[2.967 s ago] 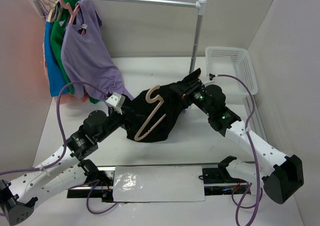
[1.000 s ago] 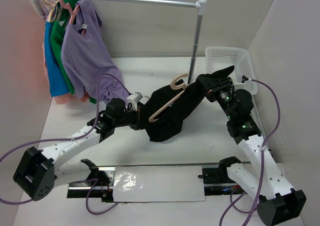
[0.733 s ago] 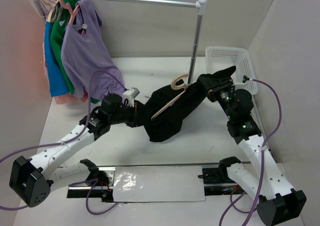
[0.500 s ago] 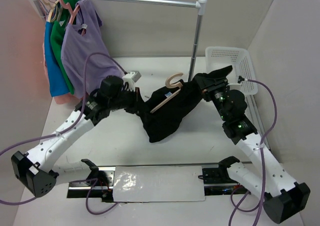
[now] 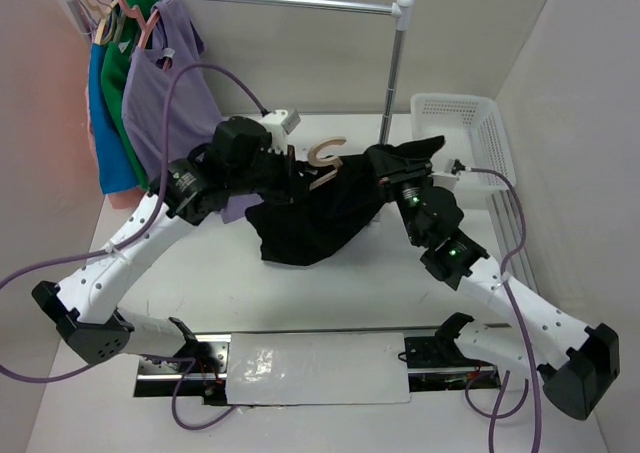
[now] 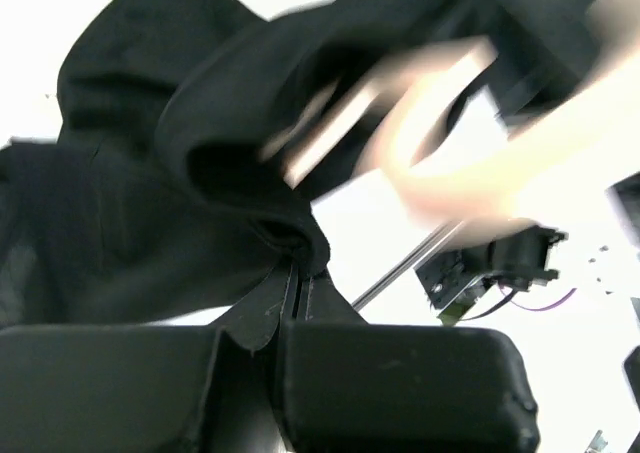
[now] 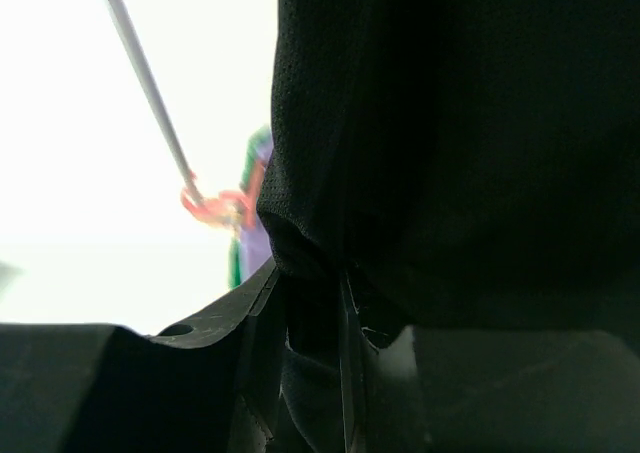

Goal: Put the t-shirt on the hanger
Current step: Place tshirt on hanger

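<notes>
- Black soft-fabric t-shirt (image 5: 315, 218) is strung in a slack bundle between the two arms, middle of the frame. It sags toward the white tabletop (image 5: 200, 293), and I can't tell if the lowest fold touches.
- Thin pale tan hanger (image 5: 325, 156) pokes its curved hook out at the top edge of the bundle, just right of the left tool (image 5: 283, 173). Its triangle is mostly buried in cloth, and the left wrist view only gives a pale blur.
- Left tool is clenched tight on a fold of the t-shirt, cloth pinched right at the fingertips (image 6: 262, 313).
- Right tool (image 5: 383, 173) is grasping the t-shirt too, fabric wedged between its fingers (image 7: 255, 318).
- My guess on handling: it's light and floppy, so it'll drape and slide. I'd grab a hem or shoulder seam, not the bunched middle. The hanger looks stiff but skinny, so it could easily swing or slip out.
- Left arm rises from the lower left, with its wrist high near centre. Right arm angles up-left from the lower right, with its wrist about level with the left one.
</notes>
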`<state>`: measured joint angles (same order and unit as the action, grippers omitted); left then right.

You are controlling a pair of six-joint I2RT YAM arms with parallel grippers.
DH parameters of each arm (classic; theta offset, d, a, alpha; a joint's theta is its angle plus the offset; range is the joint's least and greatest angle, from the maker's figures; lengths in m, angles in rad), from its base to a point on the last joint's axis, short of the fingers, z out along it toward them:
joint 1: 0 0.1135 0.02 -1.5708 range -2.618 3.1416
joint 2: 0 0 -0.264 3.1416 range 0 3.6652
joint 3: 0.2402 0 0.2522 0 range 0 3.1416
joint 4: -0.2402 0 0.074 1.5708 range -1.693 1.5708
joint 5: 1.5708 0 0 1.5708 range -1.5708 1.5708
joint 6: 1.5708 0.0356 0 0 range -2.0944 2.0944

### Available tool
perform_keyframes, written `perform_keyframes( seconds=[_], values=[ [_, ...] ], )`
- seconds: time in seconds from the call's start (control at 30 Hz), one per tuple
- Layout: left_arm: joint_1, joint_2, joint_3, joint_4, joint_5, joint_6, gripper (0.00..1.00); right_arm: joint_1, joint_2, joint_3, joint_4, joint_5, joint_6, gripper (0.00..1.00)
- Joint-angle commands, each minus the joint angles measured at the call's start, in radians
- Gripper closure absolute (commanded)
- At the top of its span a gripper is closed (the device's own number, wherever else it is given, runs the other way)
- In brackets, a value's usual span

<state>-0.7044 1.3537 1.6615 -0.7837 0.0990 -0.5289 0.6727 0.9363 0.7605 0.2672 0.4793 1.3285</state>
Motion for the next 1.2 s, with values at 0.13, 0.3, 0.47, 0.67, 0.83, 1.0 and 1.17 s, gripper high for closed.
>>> perform_keyframes(
  seconds=[0.13, 0.3, 0.47, 0.67, 0.83, 1.0, 1.17],
  values=[
    [-0.134, -0.010, -0.089, 0.023, -0.153, -0.085, 1.00, -0.125, -0.159, -0.082, 0.083, 0.044, 0.132, 1.00],
    [-0.271, 0.025, -0.080, 0.053, -0.195, -0.101, 1.00, -0.200, -0.206, -0.124, 0.058, -0.002, 0.173, 1.00],
    [-0.290, -0.024, -0.114, 0.121, -0.108, -0.048, 0.51, -0.300, -0.248, -0.156, 0.069, -0.109, 0.195, 1.00],
    [-0.212, -0.198, -0.199, 0.100, -0.249, -0.037, 0.14, -0.467, -0.343, -0.145, 0.024, -0.251, 0.225, 1.00],
    [-0.077, -0.359, -0.463, 0.220, -0.202, -0.101, 0.17, -0.574, -0.364, -0.135, 0.003, -0.340, 0.250, 1.00],
    [-0.053, -0.468, -0.776, 0.496, -0.033, -0.209, 0.20, -0.584, -0.344, -0.124, 0.012, -0.370, 0.262, 1.00],
    [-0.053, -0.392, -0.809, 0.638, 0.008, -0.240, 0.25, -0.584, -0.333, -0.106, 0.012, -0.380, 0.273, 1.00]
  ],
)
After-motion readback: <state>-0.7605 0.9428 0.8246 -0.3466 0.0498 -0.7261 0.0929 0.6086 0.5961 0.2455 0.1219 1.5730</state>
